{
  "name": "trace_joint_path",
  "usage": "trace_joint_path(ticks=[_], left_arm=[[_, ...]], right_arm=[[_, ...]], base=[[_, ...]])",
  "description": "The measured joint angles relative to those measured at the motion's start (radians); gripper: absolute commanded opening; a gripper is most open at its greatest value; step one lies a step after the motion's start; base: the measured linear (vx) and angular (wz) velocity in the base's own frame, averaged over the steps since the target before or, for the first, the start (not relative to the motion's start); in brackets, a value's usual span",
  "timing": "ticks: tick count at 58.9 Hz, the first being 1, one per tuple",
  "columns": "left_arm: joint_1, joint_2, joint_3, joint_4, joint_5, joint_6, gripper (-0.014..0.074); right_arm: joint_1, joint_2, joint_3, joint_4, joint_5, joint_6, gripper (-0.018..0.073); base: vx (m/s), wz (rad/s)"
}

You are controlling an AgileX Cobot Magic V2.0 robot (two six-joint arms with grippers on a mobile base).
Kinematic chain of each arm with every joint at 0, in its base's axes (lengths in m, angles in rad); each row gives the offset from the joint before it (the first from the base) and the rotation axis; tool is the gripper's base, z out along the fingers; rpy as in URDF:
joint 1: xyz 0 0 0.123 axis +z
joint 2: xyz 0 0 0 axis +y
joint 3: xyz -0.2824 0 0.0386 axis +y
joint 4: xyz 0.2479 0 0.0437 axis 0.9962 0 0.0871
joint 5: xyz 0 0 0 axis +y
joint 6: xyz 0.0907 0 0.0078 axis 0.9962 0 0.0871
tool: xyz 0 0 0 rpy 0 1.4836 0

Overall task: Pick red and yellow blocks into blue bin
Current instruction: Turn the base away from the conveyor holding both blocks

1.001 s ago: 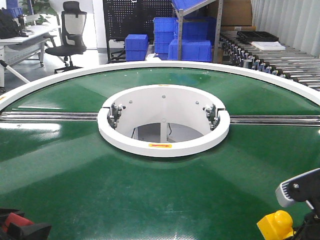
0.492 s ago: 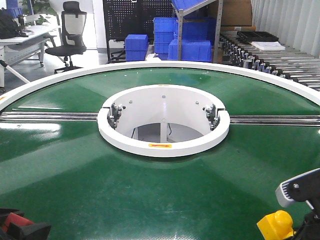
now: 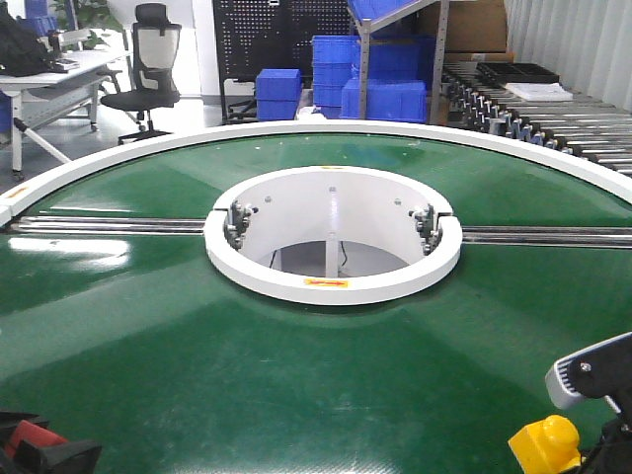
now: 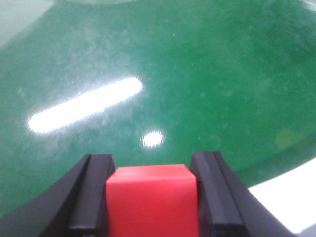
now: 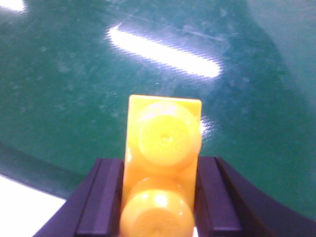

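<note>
While red cube (image 4: pixel 152 200) seems plain, yellow brick (image 5: pixel 163 143) bears studs.

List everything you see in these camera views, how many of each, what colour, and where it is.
round table: one, green with a white edge, fills the front view
ring: one, white, around the table's centre opening
crates: several, blue, behind the table
office chair: one, black, back left
desk: one, white, far left
pegboard: one, black, behind the table
roller conveyor: one, grey metal, back right
red block: one, red, in the left gripper
yellow block: one, yellow, two studs, in the right gripper
left gripper: one, black, shut on the red block
right gripper: one, black, shut on the yellow block
</note>
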Motion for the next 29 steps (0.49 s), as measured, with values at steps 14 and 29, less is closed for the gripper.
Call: trace_joint_path(ticks=[14, 29], left_arm=[[0.0, 0.0, 0.0, 0.0, 0.0, 0.0, 0.0234], [0.0, 0.0, 0.0, 0.0, 0.0, 0.0, 0.0234]], right_arm=[[0.0, 0.0, 0.0, 0.0, 0.0, 0.0, 0.0231], [0.0, 0.0, 0.0, 0.0, 0.001, 0.0, 0.0231]], base=[[-0.08, 0.24], [-0.07, 0.36]])
